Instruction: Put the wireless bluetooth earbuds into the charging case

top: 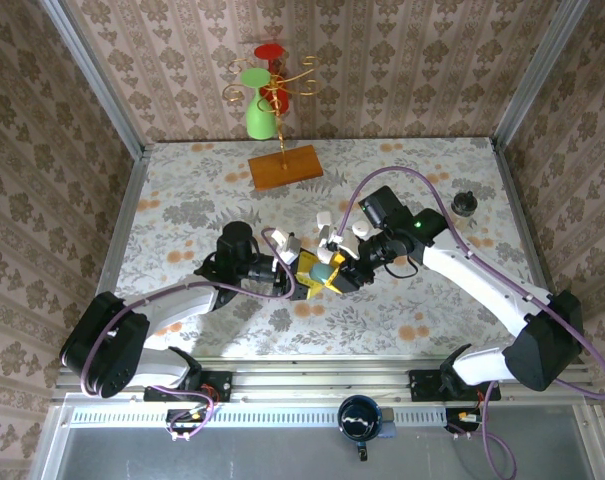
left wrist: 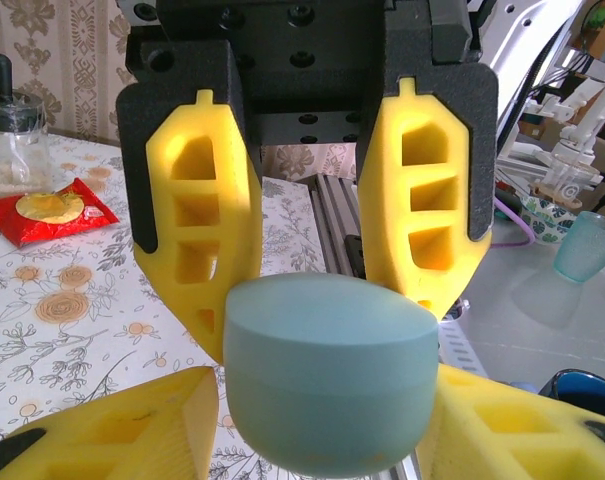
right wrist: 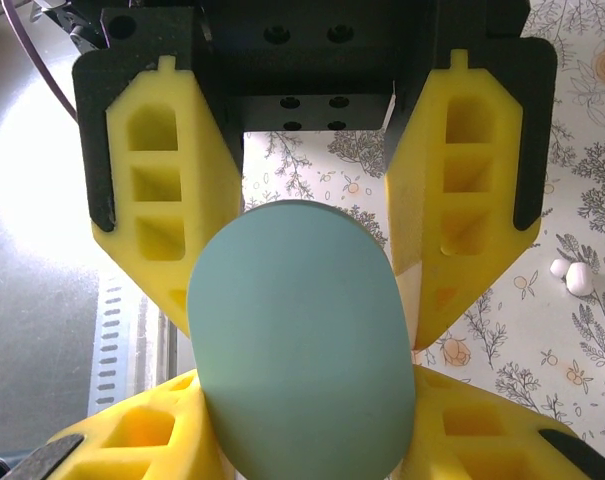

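Clamped on the pale blue case with the right jaws; flanking it with the left jaws, grip impossible to tell. Held above the counter, well in from every edge, two white earbuds loose nearby.

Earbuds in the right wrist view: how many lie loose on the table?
2 white earbuds, side by side on the tablecloth near the right edge. Others may hide behind the blue case.

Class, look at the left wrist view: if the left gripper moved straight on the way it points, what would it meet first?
The pale blue charging case, lying between the fingers of the left gripper. Just behind it the right gripper faces head-on, flanking the case; how close is unclear.
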Available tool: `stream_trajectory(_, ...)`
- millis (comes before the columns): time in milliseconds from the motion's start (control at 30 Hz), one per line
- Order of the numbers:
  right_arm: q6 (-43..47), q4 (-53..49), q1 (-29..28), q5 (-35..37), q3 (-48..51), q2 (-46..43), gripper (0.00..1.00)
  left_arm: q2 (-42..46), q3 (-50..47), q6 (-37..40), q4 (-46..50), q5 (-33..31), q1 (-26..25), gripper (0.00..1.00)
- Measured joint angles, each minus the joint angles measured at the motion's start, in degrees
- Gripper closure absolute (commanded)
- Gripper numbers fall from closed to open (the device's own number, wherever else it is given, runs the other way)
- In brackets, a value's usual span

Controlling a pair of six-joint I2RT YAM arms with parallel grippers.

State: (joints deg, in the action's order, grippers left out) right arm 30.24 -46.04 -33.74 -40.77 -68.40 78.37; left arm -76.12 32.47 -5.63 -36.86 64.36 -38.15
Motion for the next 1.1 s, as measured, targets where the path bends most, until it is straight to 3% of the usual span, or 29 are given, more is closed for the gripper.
stream_trajectory(600, 0.02, -0.02, 0.00, -0.02, 0.00, 0.44, 0.85, 0.00, 0.00, -0.24, -0.28, 0.33, 0.00, 0.51)
stream_trajectory(767, -0.22, -0.04, 0.17, -0.02, 0.00, 0.44, 0.85, -0.02, -0.02, -0.46, -0.52, 0.33, 0.04, 0.63)
stream_trajectory(900, -0.63, 0.02, 0.28, 0.02, 0.00, 0.44, 0.76, -0.04, -0.02, -0.66, -0.52, 0.39, 0.24, 0.68)
stream_trajectory(1100, -4.39, 4.35, 1.05, 0.00, 2.25, -0.70, 0.42, -0.33, -0.09, -0.90, -1.75, 0.39, 0.74, 0.68)
